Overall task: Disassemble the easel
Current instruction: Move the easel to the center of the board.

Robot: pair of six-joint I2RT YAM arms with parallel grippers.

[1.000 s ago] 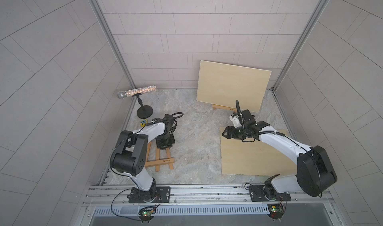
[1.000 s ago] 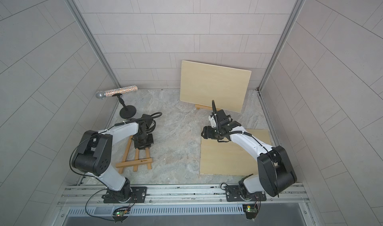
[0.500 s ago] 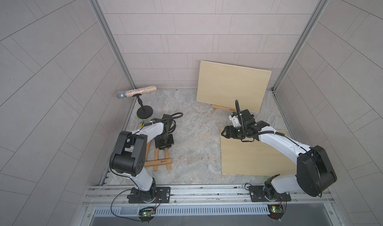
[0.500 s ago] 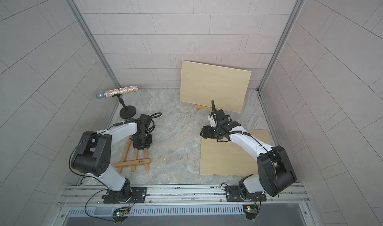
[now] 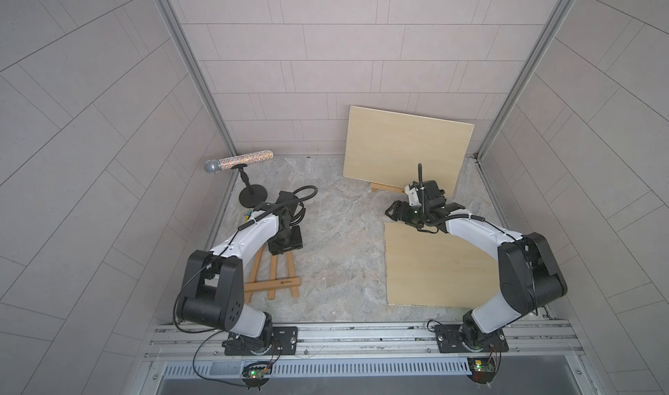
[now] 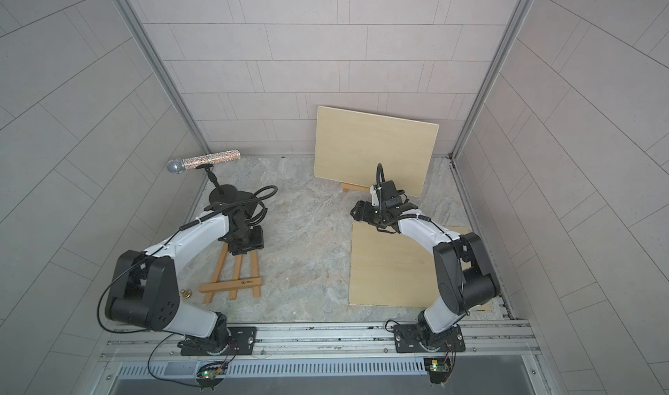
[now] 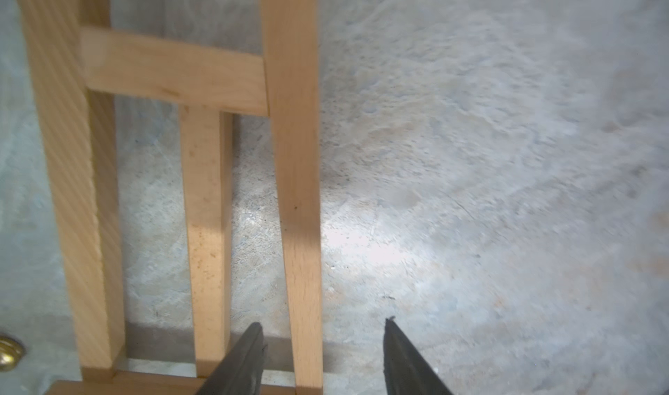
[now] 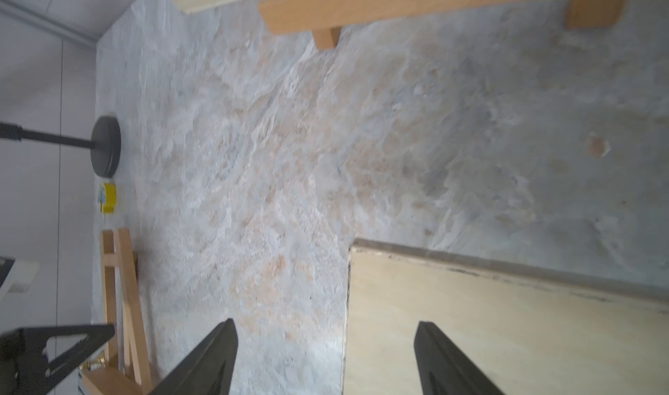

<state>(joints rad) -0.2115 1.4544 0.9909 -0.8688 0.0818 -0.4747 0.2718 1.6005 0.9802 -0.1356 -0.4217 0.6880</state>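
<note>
Looking down at the left side of the marbled grey table [image 5: 336,230], you find the easel [image 5: 273,284] lying flat, its pale wooden legs splayed into a narrow A and joined by a straight crossbar at the foot. Your left pincer [image 7: 323,322] hangs low over the upper end of that frame. In the left wrist view its two dark, tapered fingers [image 7: 249,342] stand apart on either side of one smooth, square-edged leg [image 7: 297,157], with bare table showing between the leg and each finger, so nothing is clamped. A small round brass nut [image 7: 9,349] sits on the table just beside the frame's outer rail.

Your right pincer [image 8: 325,324] is also spread wide and empty. It hovers over the far left corner of a thin, pale plywood board [image 5: 434,266] that lies flat on the table, one finger above the sheet and one above the stone-patterned surface.

At the back wall, a second easel [image 5: 383,187] stands with only its wooden ledge and feet visible beneath a larger rectangular plywood panel [image 5: 405,147] that is propped upright on it.

In the left rear corner, a glitter-covered microphone [image 5: 239,160] with a mesh ball head rests level on a short black stand with a round disc base [image 5: 252,195]. A small yellow object [image 8: 107,197] lies near that base, but you cannot make out what it is.
</note>
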